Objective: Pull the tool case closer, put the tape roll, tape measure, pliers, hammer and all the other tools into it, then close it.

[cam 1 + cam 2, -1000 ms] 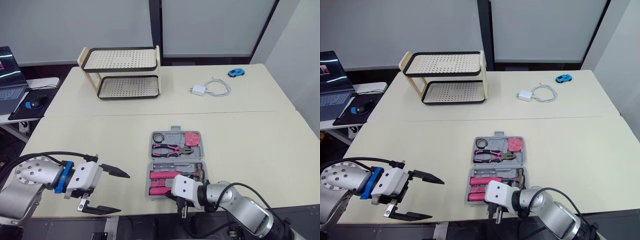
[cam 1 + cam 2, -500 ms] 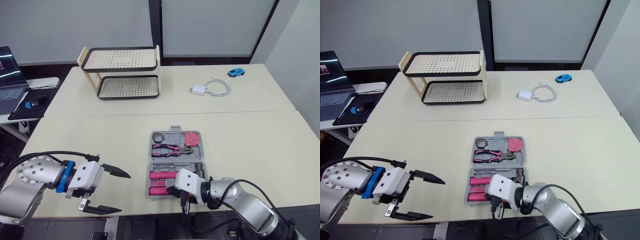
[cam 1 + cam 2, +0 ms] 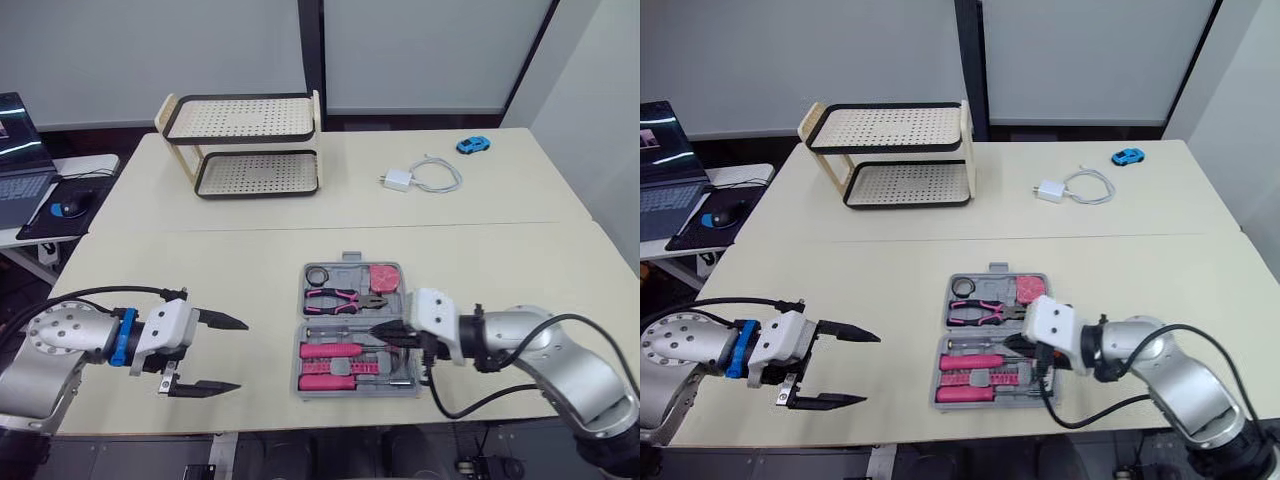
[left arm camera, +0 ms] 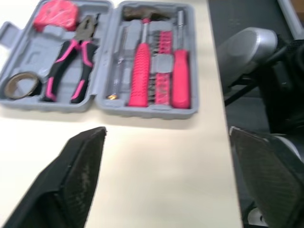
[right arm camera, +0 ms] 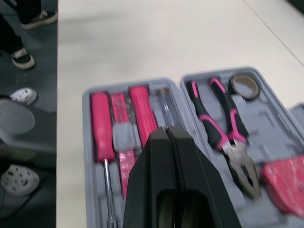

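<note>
An open grey plastic tool case (image 3: 347, 271) lay flat on a pale surface (image 3: 200, 270), both halves facing up. In the case's far half sat a tape roll (image 3: 317, 275), pink-handled pliers (image 3: 345, 297) and a red tape measure (image 3: 383, 277). Its near half held a hammer (image 4: 139, 66) with a pink grip, a screwdriver (image 4: 179, 76) and a strip of small bits. No loose tools lay around the case, so the packing looked done and only the closing seemed left.

The right pincer (image 3: 375, 330) hovered over the case's middle fold, reaching in from the case's right side, with its two black fingers pressed together and nothing between them. The left pincer (image 3: 240, 354) hung well to the left of the case, spread wide and empty.

The case looked like a stiff moulded shell, light in itself but weighted by steel tools, and smooth enough to slide on the surface if pushed. The likely place to take hold was the outer rim of one half, near the handle tab, while the other half was steadied. The pliers and tape roll might tip out if that half was swung over quickly.
</note>
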Robot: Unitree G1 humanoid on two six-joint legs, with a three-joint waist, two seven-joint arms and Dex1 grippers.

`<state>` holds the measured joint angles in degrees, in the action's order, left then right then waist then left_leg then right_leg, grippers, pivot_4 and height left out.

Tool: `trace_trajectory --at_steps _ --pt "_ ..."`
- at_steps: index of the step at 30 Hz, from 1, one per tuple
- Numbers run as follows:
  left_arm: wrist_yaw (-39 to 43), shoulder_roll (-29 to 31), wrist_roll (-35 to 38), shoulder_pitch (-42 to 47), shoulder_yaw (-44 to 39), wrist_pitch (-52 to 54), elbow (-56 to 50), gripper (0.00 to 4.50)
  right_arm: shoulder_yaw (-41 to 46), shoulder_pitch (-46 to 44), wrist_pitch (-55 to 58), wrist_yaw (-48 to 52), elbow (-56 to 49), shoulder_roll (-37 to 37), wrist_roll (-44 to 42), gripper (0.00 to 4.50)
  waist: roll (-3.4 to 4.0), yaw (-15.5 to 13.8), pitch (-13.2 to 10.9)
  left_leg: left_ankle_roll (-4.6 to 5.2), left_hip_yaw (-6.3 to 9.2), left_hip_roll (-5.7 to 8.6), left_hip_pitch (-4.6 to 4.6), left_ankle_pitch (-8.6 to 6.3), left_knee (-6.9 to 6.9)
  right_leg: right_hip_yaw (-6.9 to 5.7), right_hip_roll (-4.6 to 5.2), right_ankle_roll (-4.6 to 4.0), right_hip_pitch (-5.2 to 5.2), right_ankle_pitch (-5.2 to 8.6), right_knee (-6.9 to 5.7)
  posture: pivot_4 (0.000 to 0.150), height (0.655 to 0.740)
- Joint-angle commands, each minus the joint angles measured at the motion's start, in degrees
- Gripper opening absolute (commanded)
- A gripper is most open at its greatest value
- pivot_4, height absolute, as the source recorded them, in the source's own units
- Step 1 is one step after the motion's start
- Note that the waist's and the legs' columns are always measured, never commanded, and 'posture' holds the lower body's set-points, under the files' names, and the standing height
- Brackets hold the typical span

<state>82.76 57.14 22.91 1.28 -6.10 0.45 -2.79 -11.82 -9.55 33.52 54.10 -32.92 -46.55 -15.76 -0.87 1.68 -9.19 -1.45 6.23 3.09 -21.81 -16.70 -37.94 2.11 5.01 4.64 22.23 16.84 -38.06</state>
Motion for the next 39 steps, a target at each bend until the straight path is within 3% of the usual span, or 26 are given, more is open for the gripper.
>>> trace_trajectory --at_steps 1,6,11,25,39 --pt "-1.99 -0.65 -2.23 3.03 -0.15 -1.42 3.64 3.08 4.15 1.22 -6.98 2.81 5.86 -3.57 1.45 0.0 -0.01 -0.03 -0.01 0.0 -0.01 0.01 0.0 0.0 0.0 0.01 0.0 0.0 0.0 0.0 -0.01 0.15 0.74" --pt "-4.06 -2.07 -6.21 7.16 2.23 -2.71 9.89 1.48 4.6 0.54 -15.79 4.9 17.23 -6.95 5.85 0.0 -0.01 0.08 -0.01 0.0 -0.05 0.05 0.03 0.0 -0.01 0.02 0.0 0.0 0.0 0.0 -0.05 0.15 0.74" --pt "-6.76 -4.67 -11.03 11.53 6.45 -2.44 14.36 0.02 1.73 -3.51 -17.33 4.08 25.55 -6.12 11.42 0.0 -0.01 0.15 -0.01 -0.01 -0.09 0.11 0.01 0.01 -0.01 0.06 -0.01 0.0 0.04 0.0 -0.06 0.15 0.74" --pt "-15.23 -15.53 -22.16 18.22 18.07 -2.25 17.93 0.02 -6.36 -9.56 -16.04 4.28 28.43 0.02 20.12 0.0 -0.01 0.09 -0.01 -0.04 -0.05 0.18 -0.04 0.03 -0.08 0.06 0.01 0.0 0.07 0.0 -0.11 0.15 0.74" --pt "-20.83 -22.25 -27.03 21.97 21.69 -3.96 24.58 0.02 -9.51 -13.26 -14.1 3.48 31.27 6.03 23.45 0.0 -0.02 0.08 0.0 -0.24 -0.03 0.22 -0.04 0.14 -0.12 0.06 0.03 0.01 0.08 -0.01 -0.15 0.15 0.74"
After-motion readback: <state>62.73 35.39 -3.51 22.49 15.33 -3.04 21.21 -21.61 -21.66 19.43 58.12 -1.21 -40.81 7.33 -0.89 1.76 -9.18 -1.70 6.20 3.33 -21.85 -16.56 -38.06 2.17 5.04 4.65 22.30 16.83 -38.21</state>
